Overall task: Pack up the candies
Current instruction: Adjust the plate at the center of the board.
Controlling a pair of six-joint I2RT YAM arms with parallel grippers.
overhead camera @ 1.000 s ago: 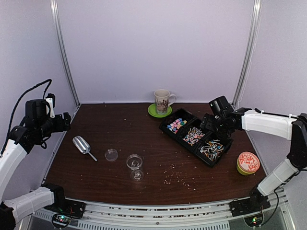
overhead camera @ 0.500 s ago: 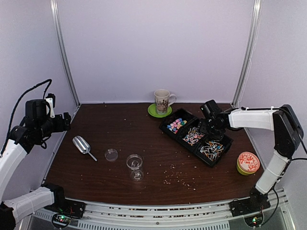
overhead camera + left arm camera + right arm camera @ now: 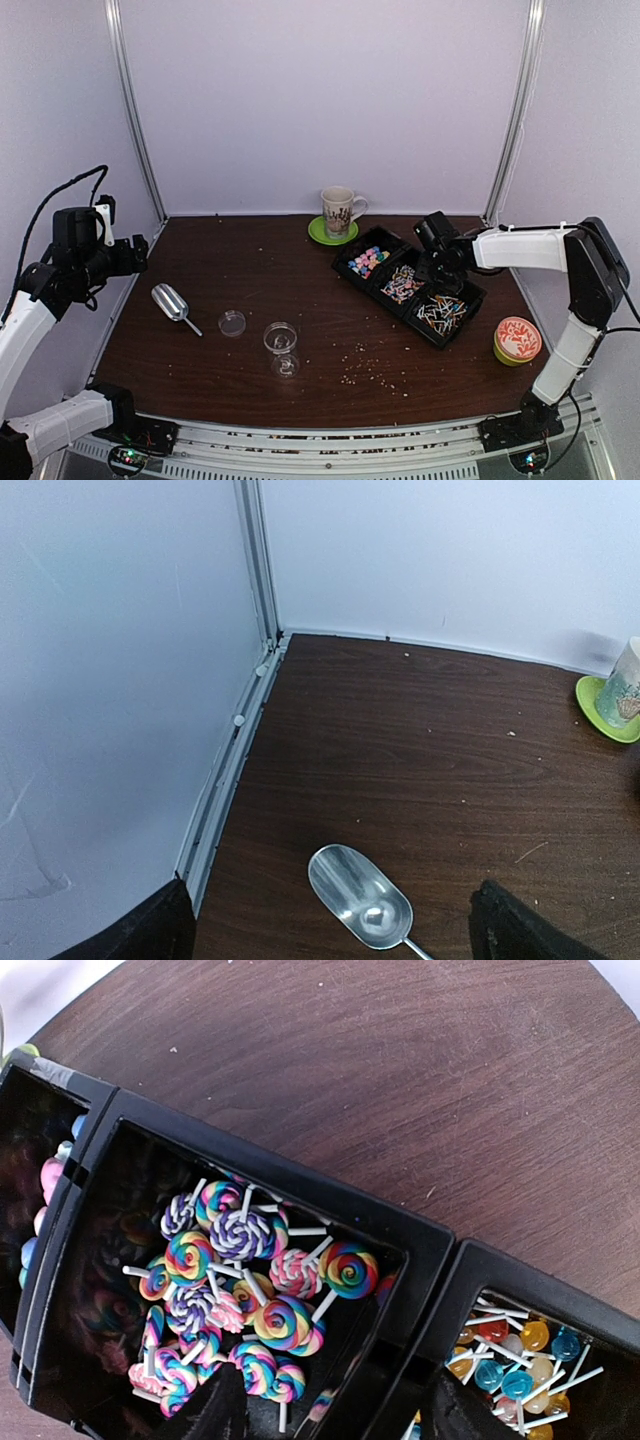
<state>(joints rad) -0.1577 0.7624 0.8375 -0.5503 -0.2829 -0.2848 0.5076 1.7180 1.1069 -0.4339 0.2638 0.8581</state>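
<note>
Right gripper [image 3: 440, 267] has shifted leftward and sunk lower over the black tray [image 3: 340, 266] than a second ago, its jaws narrower; left arm, scoop and jar unchanged.

Top external view: brown table [image 3: 250, 270]; tray set diagonally right of centre, three compartments; candies [image 3: 367, 261] in all three: pastel pieces at the far-left end, swirl lollipops in the middle, small ball lollipops at the near-right end; right gripper low over the middle compartment; left gripper [image 3: 135, 256] held high at the table's left edge, well apart from everything; metal scoop [image 3: 172, 303] on the left; small clear lid [image 3: 232, 322] beside a clear jar [image 3: 281, 340] near centre; mug [image 3: 338, 209] on a green saucer [image 3: 322, 236] at the back; round orange tin [image 3: 517, 340] near the right edge; pale crumbs [image 3: 370, 375] strewn at the front.

Left wrist view: both fingertips at the bottom corners, spread wide, nothing between them; scoop bowl below, mug and saucer at the right edge.

Right wrist view: jaws partway apart, one fingertip inside the swirl-lollipop compartment, the other over the ball-lollipop compartment, the partition between them; contact with candies or partition cannot be told; pastel pieces just visible at the left edge.
</note>
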